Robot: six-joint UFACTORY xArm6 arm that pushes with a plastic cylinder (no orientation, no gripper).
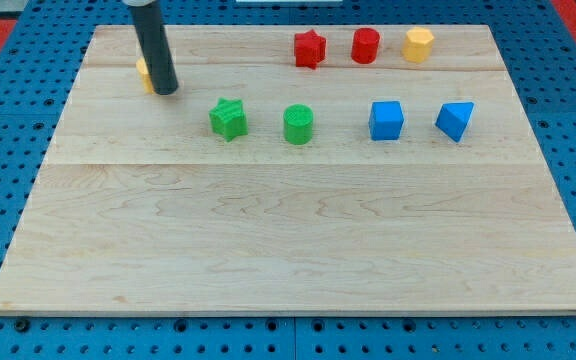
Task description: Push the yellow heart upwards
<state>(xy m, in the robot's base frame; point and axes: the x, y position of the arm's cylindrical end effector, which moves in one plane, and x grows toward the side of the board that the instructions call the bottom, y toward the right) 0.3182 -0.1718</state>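
The yellow heart (143, 72) lies near the board's upper left and is mostly hidden behind the dark rod; only a sliver of yellow shows on the rod's left side. My tip (165, 91) rests on the board just to the right of and slightly below the heart, touching or nearly touching it.
A green star (228, 119) and a green cylinder (298, 124) lie to the right of the tip. A blue cube (386, 120) and a blue wedge (455, 120) lie further right. A red star (309, 48), a red cylinder (365, 45) and a yellow hexagon (418, 44) line the top. The wooden board (288, 240) sits on a blue pegboard.
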